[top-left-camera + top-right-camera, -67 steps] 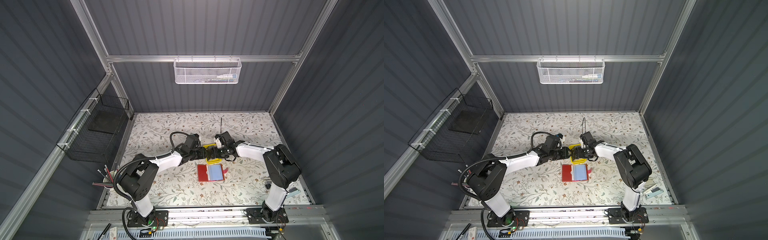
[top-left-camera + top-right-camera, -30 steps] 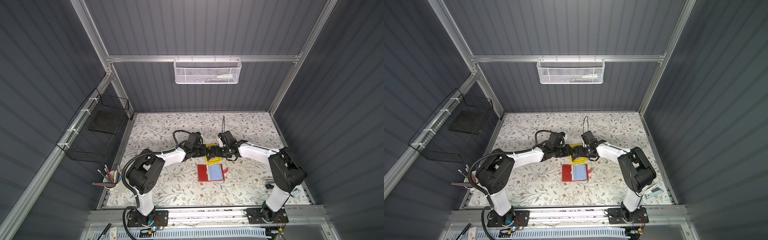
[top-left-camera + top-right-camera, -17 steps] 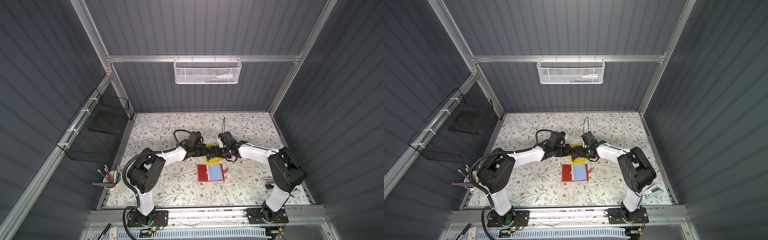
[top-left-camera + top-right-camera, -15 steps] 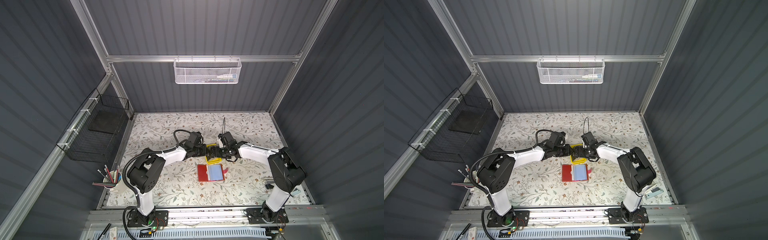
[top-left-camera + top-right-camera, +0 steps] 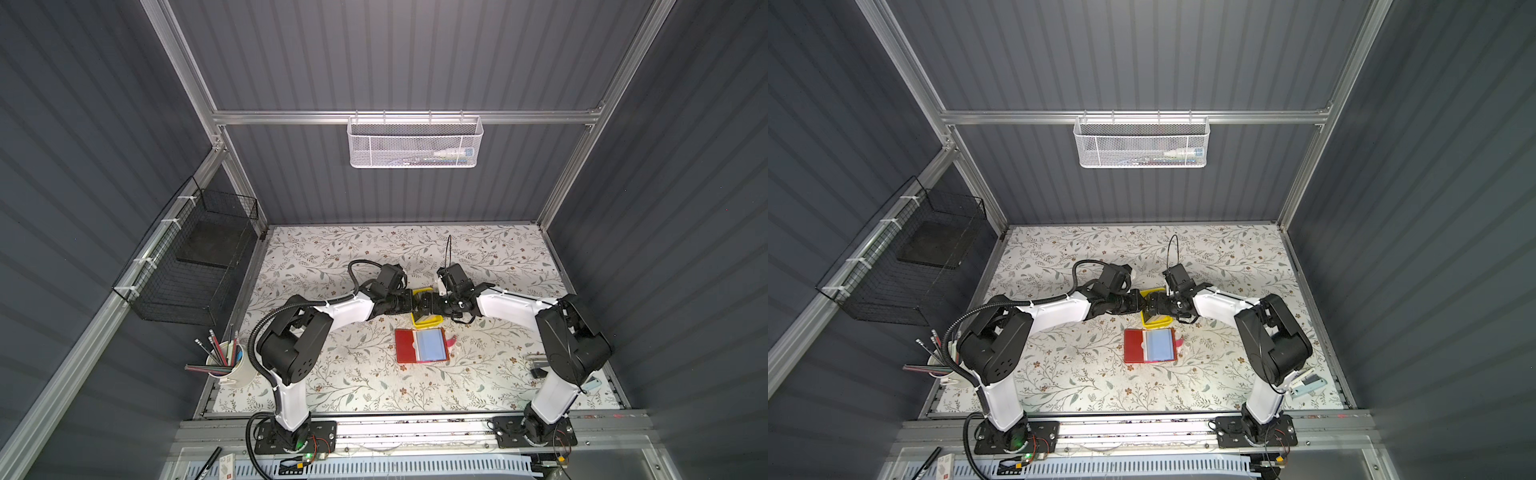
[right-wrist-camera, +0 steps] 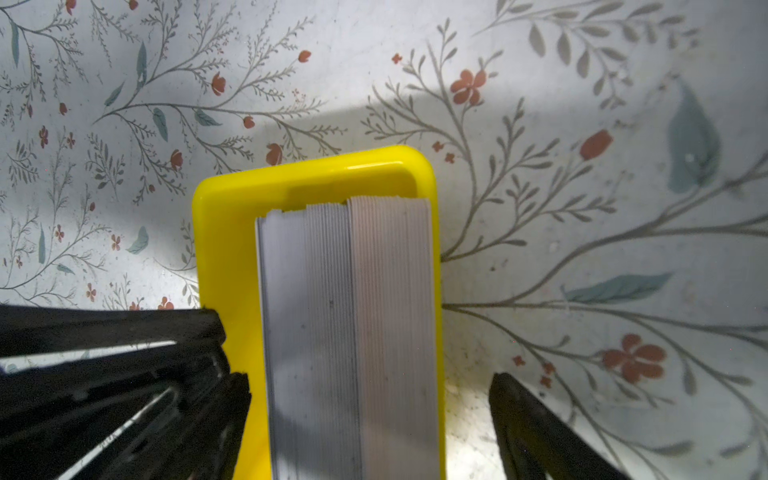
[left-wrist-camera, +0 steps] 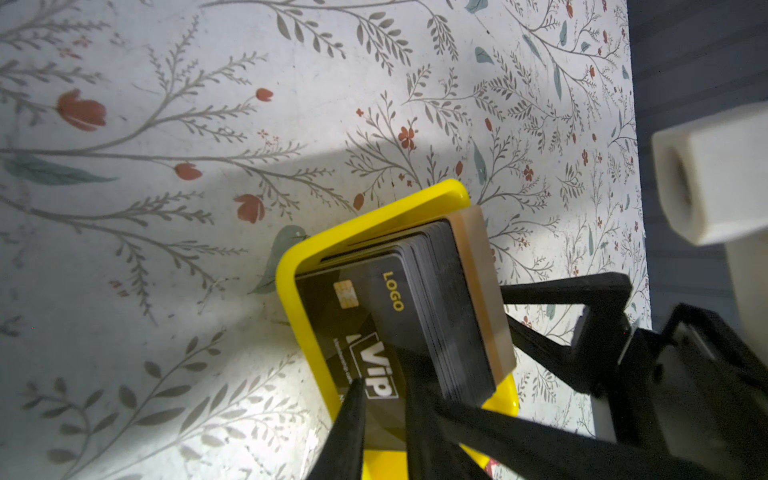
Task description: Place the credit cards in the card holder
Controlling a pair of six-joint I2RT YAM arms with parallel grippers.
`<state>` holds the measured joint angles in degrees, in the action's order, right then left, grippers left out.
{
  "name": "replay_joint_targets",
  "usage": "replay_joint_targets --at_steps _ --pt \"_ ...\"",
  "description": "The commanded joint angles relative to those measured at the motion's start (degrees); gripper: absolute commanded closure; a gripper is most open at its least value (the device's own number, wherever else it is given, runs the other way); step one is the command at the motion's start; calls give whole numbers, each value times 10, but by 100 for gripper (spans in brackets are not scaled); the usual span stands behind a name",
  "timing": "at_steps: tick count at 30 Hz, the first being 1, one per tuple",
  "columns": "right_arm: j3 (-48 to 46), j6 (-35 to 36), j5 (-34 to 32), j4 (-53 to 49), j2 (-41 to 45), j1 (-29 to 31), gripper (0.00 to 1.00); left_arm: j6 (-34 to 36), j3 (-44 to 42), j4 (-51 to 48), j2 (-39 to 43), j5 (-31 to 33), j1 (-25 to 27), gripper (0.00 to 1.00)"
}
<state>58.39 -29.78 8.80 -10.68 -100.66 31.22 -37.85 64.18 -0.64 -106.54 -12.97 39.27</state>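
Zero movement: left hand (image 7: pixel 380 368) at cards (image 7: pixel 436 291)

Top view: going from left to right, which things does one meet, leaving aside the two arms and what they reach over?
In order: black wire basket → cup of pencils → card holder, lying open.

The credit cards (image 7: pixel 432 307) stood on edge in a yellow tray (image 7: pixel 374 220) mid-table, black VIP card (image 7: pixel 357 328) foremost. The red card holder (image 5: pixel 420 345) lay open beside it, nearer the front edge.
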Motion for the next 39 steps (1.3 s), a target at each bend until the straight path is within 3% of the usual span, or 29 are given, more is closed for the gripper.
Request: replay_joint_targets --at_steps 1,39 --pt "4 -2 4 12 -15 2 8 15 11 -23 -12 3 0 80" --pt "0 -2 -24 6 -17 0 11 13 14 -24 -25 8 0 86"
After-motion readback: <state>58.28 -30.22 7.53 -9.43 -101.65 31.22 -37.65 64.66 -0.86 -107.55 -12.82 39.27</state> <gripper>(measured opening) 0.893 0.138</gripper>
